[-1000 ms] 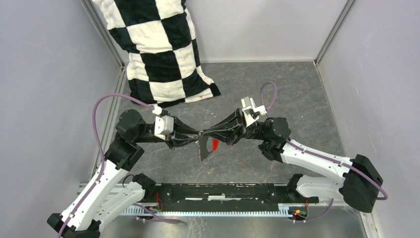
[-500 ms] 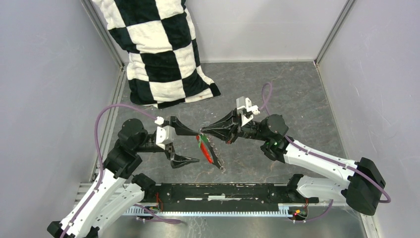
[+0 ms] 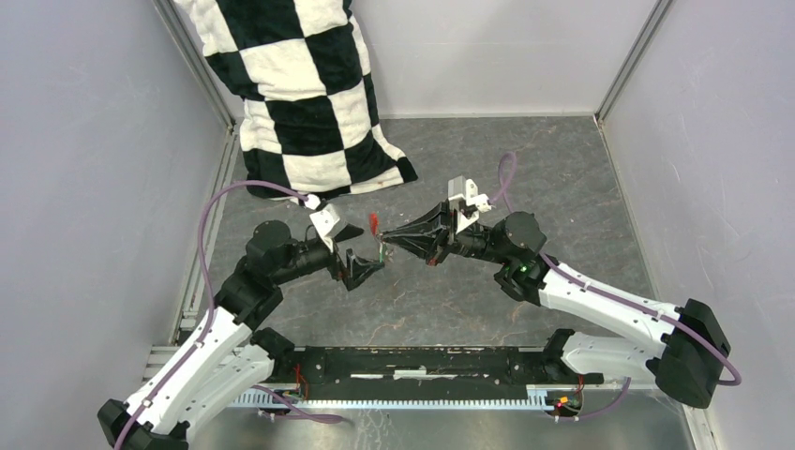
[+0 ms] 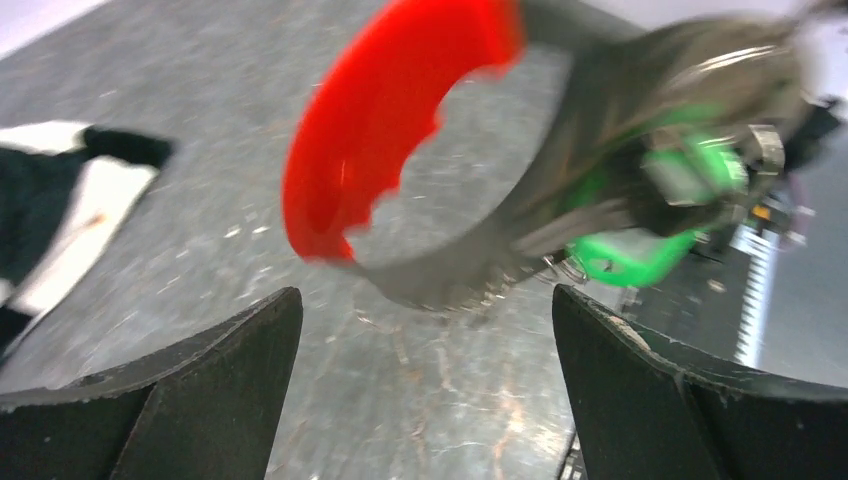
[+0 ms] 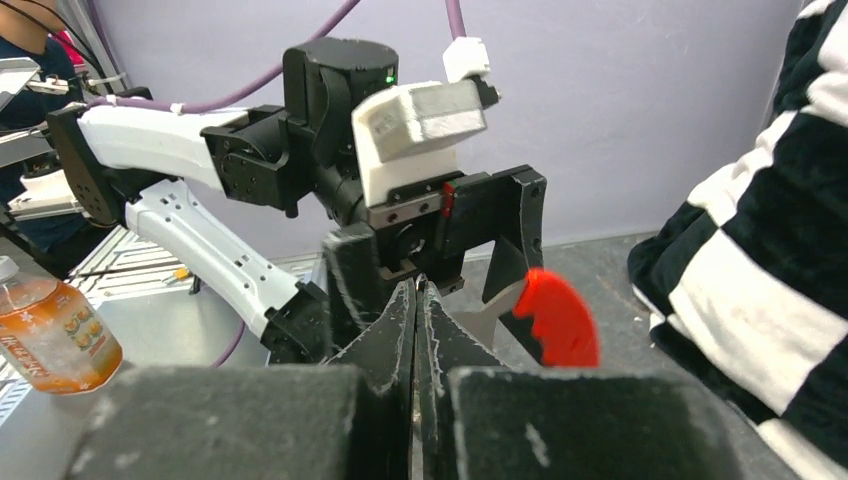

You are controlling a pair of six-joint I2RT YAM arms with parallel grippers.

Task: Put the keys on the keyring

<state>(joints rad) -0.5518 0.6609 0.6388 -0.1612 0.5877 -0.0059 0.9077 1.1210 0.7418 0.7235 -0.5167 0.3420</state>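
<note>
My right gripper (image 3: 385,242) is shut on the keyring, which hangs in the air at its tip. The keyring's red curved piece (image 3: 373,222) sticks up to the left of that tip. In the left wrist view the red piece (image 4: 380,120), the grey strip (image 4: 520,200) and a green-tagged key (image 4: 650,250) show blurred and bunched together. My left gripper (image 3: 359,251) is open, its fingers on either side just short of the bunch and touching nothing. The right wrist view shows my right gripper (image 5: 417,287) with the red piece (image 5: 555,320) to its right.
A black-and-white checkered cushion (image 3: 300,94) leans in the back left corner. Pale walls (image 3: 94,187) enclose the grey table (image 3: 525,169) on three sides. In the right wrist view an orange bottle (image 5: 55,345) stands outside the cell.
The left gripper let go of the keyring and opened wide, dropped back, then came up facing it again. The keyring swung down from the right gripper, then up.
</note>
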